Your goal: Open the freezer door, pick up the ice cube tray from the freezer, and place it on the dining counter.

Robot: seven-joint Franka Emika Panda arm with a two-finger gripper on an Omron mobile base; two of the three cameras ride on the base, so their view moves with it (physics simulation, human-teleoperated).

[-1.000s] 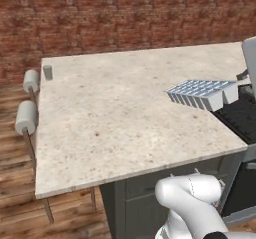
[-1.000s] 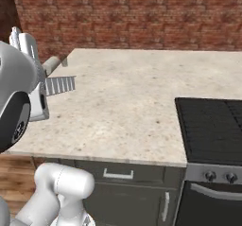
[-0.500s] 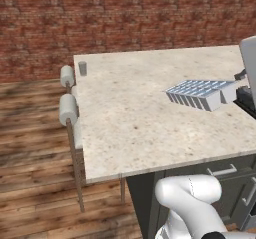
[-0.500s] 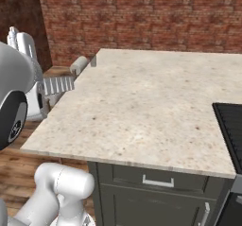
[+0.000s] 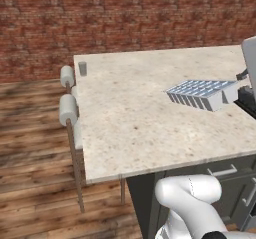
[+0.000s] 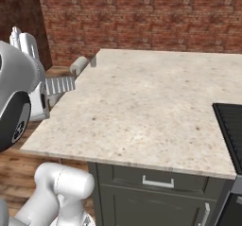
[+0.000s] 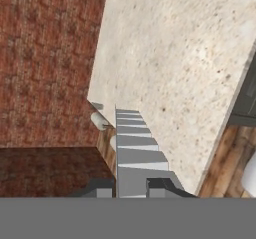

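The pale ice cube tray [image 5: 202,94] hangs level in the air above the beige speckled dining counter [image 5: 135,118], touching nothing but my gripper [image 5: 240,90], which is shut on its near end. In the hand view the tray [image 7: 135,148] runs forward from between my fingertips [image 7: 157,185] along the counter's [image 7: 185,58] stool-side edge. From the right base view the tray [image 6: 60,84] sticks out from behind my arm, just left of the counter [image 6: 142,102].
Two round-cushioned stools [image 5: 67,108] stand along the counter's left side, and a small grey cup [image 5: 82,68] sits at its far corner. A black cooktop [image 6: 231,126] lies at the right end. Dark drawers [image 6: 156,182] sit below. Brick wall behind, wood floor [image 5: 35,158] to the left.
The whole picture has shifted: the base has driven, so the counter now sits further right in the left view. The tray stays in my grip.
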